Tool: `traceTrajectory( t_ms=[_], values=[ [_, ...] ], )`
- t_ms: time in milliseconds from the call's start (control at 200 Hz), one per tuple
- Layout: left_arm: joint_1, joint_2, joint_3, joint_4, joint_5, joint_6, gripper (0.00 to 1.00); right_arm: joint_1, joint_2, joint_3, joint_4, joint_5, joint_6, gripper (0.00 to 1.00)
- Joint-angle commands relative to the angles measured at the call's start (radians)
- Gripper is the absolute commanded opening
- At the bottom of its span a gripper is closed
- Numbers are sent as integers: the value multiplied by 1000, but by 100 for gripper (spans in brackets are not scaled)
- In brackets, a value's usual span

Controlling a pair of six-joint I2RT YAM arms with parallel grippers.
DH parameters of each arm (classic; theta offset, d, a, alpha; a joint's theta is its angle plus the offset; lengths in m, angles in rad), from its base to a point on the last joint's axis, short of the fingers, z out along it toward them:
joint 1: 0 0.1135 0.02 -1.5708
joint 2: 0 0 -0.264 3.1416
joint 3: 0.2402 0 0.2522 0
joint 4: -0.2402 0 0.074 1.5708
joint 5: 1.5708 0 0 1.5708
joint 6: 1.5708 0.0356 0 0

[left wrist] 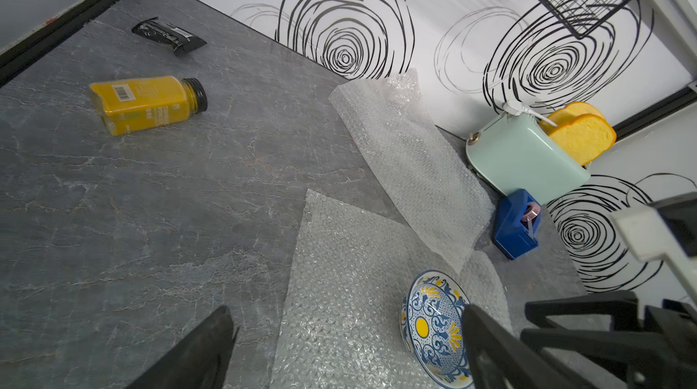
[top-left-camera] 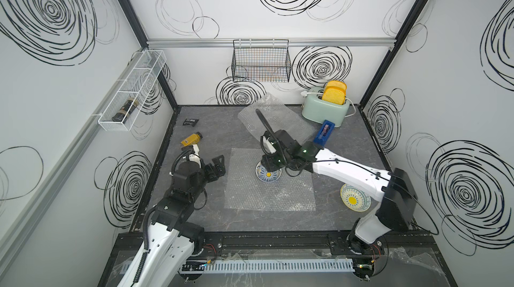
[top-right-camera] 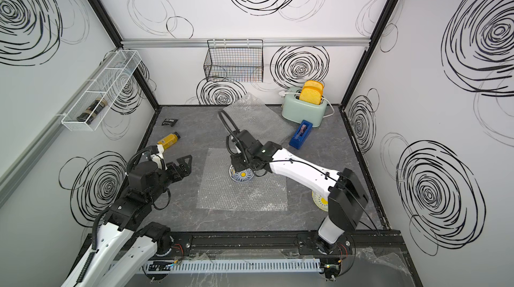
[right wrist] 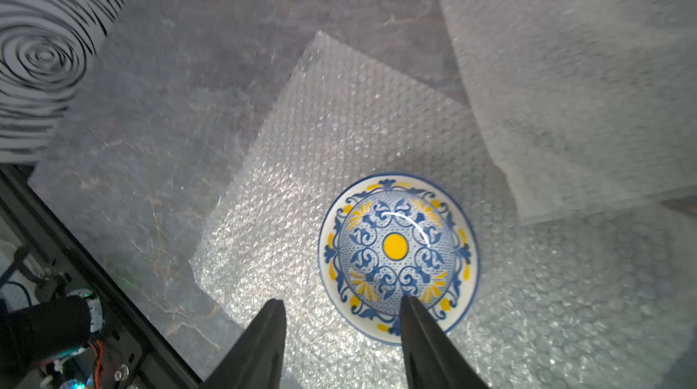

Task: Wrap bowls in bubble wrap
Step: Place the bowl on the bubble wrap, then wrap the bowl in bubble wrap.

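First bowl set on its sheet, no fold yet made. At left, the left end effector [top-left-camera: 221,165] hangs over the grey marbled counter [top-left-camera: 194,210] with its jaws spread wide and empty. It is just beside the left edge of the flat bubble wrap [top-left-camera: 250,196], a square, translucent, pimpled sheet lying smooth. On the sheet, a little toward its far edge, sits the blue-patterned bowl [right wrist: 396,245]: glossy glazed ceramic, round, shallow and upright, with a yellow dot at its centre. The right end effector [right wrist: 341,300] hovers over the bowl, jaws partly spread astride its rim and gripping nothing. The next move appears to call for pinching a corner or edge of the thin, springy film. The film must then be drawn over the bowl without dragging the slick dish. A second sheet [top-left-camera: 278,121] lies rumpled by the far wall. At right, the sun-centred bowl [top-left-camera: 353,198] waits unwrapped on bare counter, partly hidden under the right arm.
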Motion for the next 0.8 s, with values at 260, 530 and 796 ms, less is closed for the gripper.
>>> traceTrajectory(
  t_ms=[260,530,796],
  values=[
    [-10,-121,-17,88,10,18,97,-271,-300,-376,286,-129,16,57],
    [-26,21,-45,188,204,-72,96,-584,-308,-549,372,-287,71,58],
    [-74,175,-118,297,205,-134,96,-689,-58,-462,385,-391,107,58]
  ],
)
